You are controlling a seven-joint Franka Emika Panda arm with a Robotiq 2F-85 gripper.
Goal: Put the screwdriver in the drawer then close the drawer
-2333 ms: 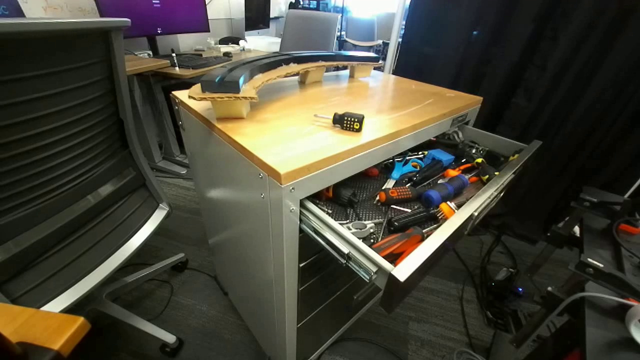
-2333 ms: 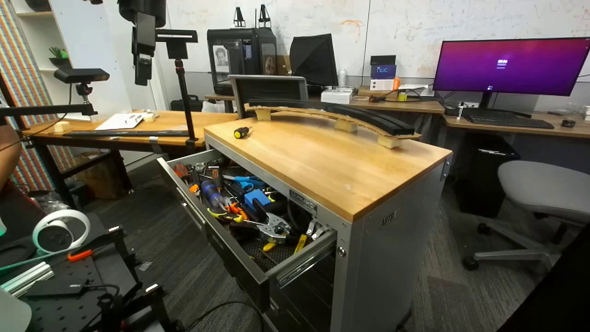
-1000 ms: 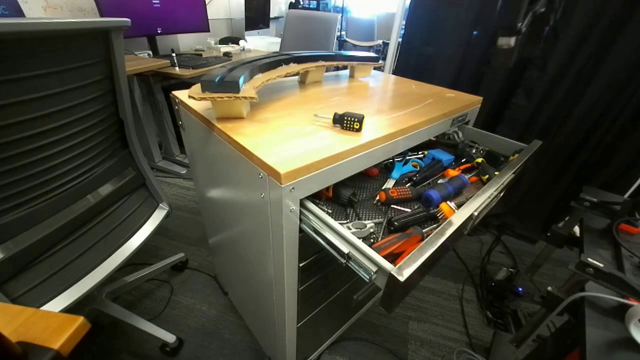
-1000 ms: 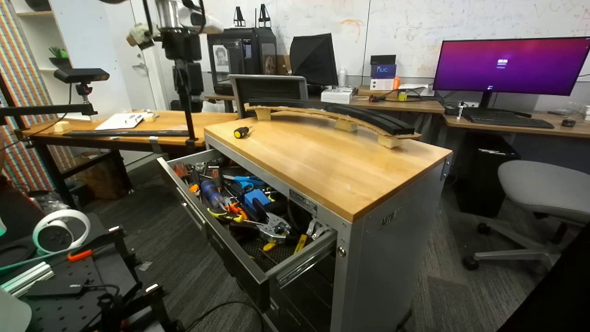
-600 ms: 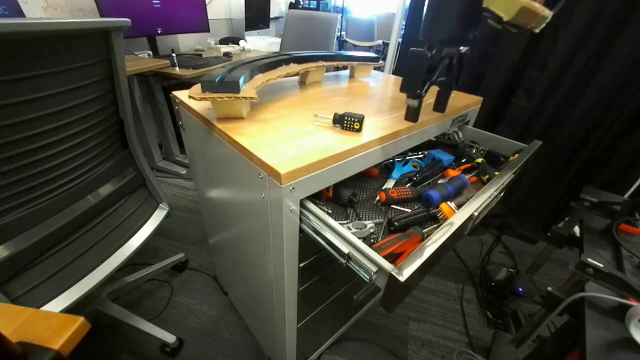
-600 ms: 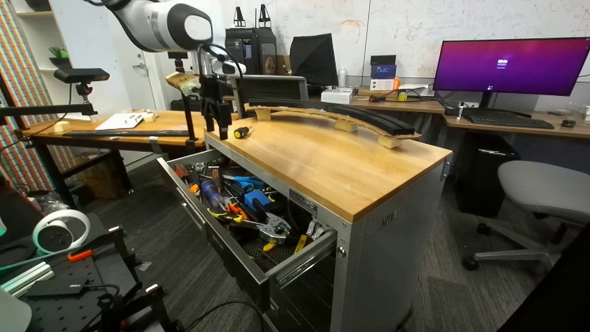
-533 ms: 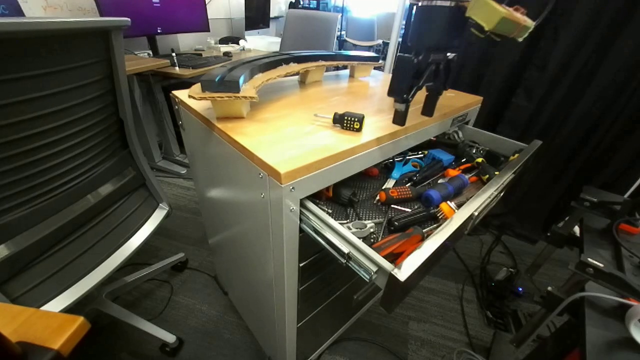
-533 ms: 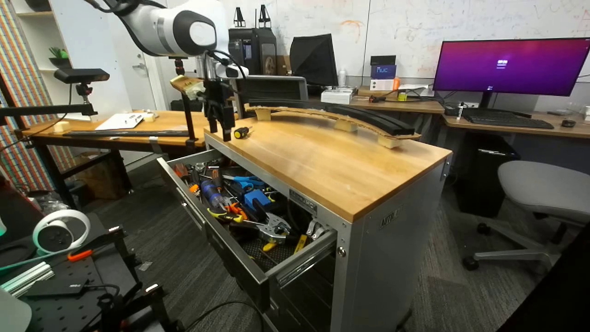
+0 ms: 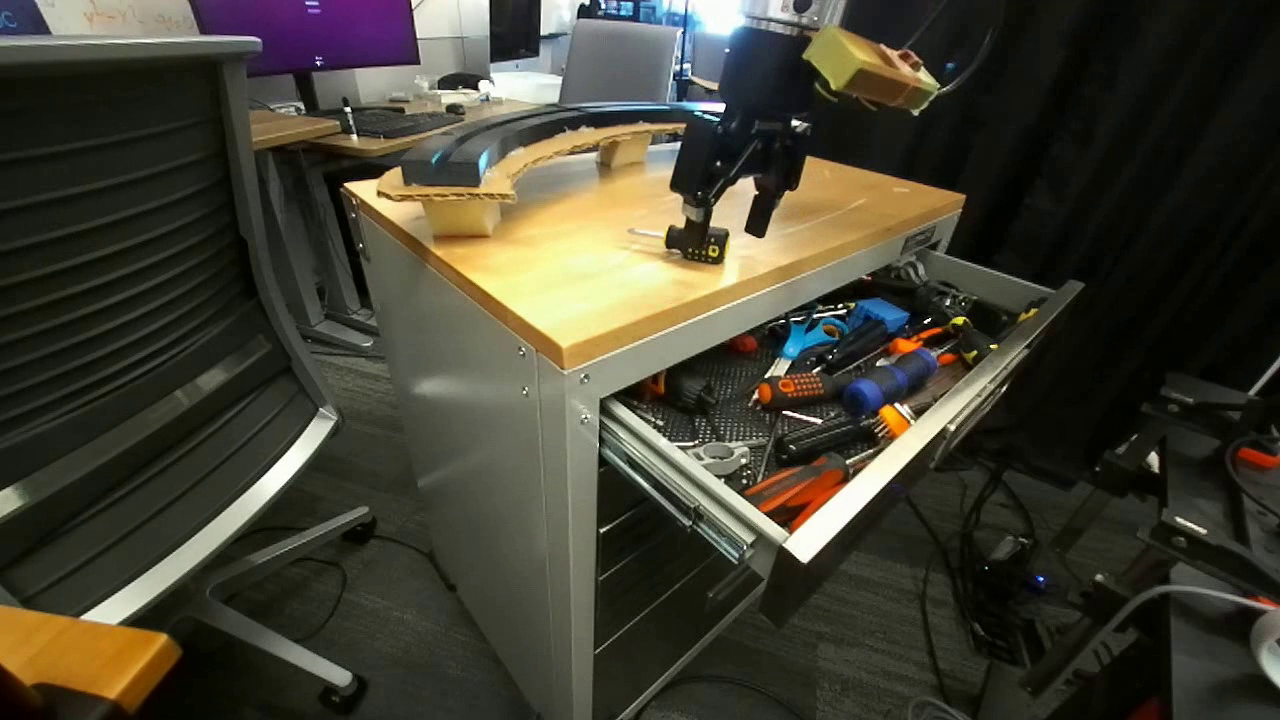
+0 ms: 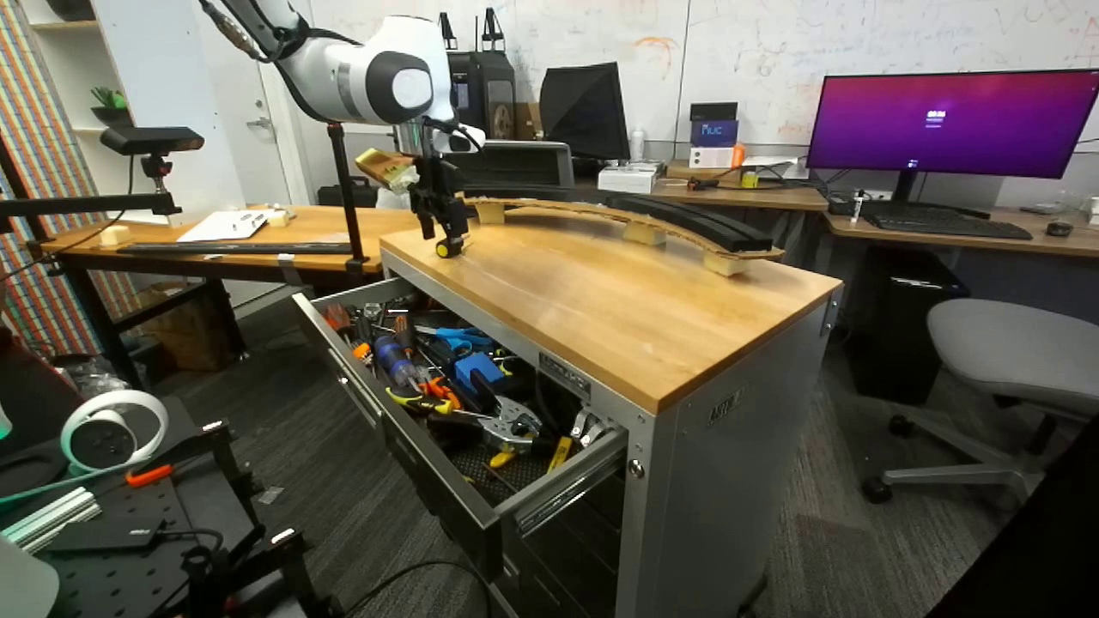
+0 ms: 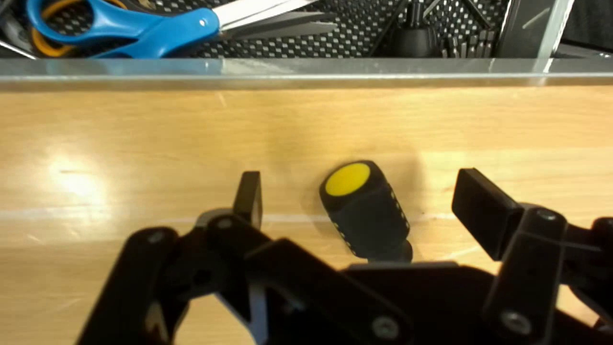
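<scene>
The screwdriver (image 11: 373, 227) (yellow end showing) lies on the worktop (image 11: 143, 143) between the jaws of the wide-spread gripper (image 11: 366, 206); below gripper height, the drawer (image 9: 880, 470) stands pulled out.

In an exterior view, the black gripper (image 9: 728, 229) hangs over the wooden top (image 9: 560, 285) with its fingers (image 9: 763, 210) apart — one partly hides the little black screwdriver (image 9: 713, 250) lying there — and the drawer (image 9: 900, 462) of tools (image 9: 795, 390) sticks out below.
</scene>
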